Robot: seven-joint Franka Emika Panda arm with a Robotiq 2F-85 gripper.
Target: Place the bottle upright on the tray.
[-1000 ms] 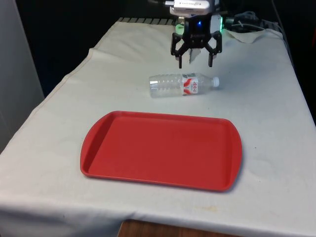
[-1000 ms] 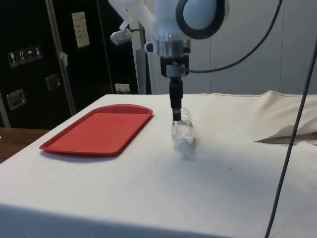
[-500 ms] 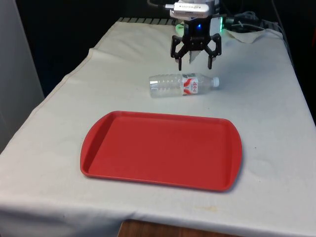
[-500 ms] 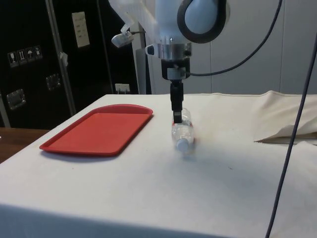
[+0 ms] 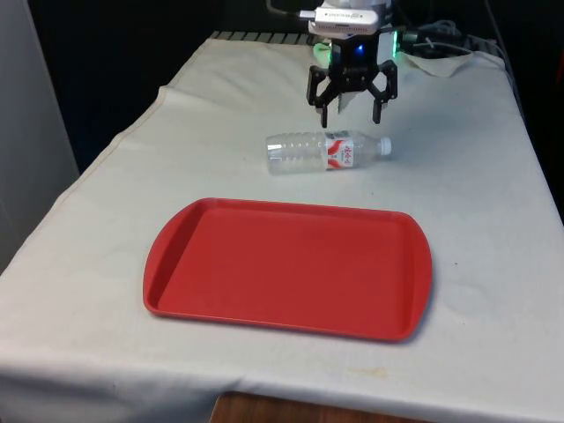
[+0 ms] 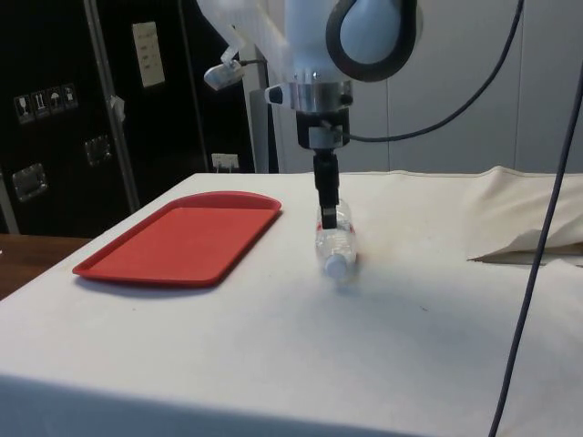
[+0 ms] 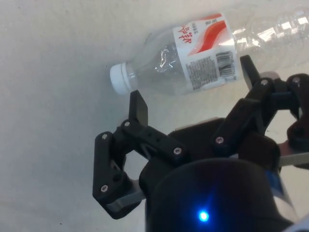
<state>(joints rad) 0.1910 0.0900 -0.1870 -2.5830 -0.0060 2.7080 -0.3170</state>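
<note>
Front view: bare red tray (image 5: pixel 287 269), clear bottle (image 5: pixel 326 152) flat on cloth beyond, claw (image 5: pixel 352 113) wide above.

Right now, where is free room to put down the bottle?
The whole red tray floor is bare. Bare cloth lies between the tray and the lying bottle. Only around the bottle is it tight, with the open gripper above it.

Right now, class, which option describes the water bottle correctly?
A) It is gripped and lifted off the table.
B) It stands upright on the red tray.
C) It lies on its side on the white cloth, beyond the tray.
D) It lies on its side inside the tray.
C: the bottle lies on its side on the cloth, apart from the red tray, with the open gripper above it and not touching it.
</note>
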